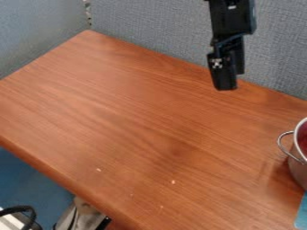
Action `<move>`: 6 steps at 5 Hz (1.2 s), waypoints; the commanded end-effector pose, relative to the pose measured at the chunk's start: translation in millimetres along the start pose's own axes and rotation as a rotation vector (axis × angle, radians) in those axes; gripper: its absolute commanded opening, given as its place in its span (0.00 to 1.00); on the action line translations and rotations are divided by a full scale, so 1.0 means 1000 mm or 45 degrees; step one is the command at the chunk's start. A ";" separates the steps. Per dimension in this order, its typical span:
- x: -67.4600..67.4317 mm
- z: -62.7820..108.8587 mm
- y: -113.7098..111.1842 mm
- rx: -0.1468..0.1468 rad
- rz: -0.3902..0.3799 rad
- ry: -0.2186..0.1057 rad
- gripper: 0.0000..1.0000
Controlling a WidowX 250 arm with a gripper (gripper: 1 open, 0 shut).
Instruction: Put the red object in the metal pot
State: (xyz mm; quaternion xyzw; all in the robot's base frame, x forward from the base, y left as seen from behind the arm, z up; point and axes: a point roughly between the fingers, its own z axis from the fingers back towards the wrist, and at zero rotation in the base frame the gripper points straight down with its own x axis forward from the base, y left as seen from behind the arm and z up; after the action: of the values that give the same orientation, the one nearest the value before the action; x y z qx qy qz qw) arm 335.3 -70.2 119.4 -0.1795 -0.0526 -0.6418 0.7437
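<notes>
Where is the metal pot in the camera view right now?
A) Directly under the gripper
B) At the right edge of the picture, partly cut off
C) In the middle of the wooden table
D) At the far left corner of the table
B: the metal pot sits at the right edge, with its side handle toward the middle of the table and the rest running out of the picture.

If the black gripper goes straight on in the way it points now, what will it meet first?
Pointing down, the black gripper would probably meet the brown wooden tabletop first, near its far edge; with one view, depth stays unclear.
</notes>
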 end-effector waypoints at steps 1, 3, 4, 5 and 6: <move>-0.001 0.005 0.014 0.055 -0.059 0.003 1.00; -0.018 -0.010 0.035 0.059 -0.102 0.025 1.00; -0.022 -0.008 0.027 0.067 -0.111 -0.007 1.00; -0.025 -0.004 0.019 0.076 -0.119 -0.036 1.00; -0.029 -0.001 0.025 0.113 -0.024 -0.054 1.00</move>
State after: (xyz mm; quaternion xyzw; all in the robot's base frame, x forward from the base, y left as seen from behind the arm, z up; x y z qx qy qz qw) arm 349.6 -44.0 79.0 -0.1844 -0.0677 -0.6429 0.7403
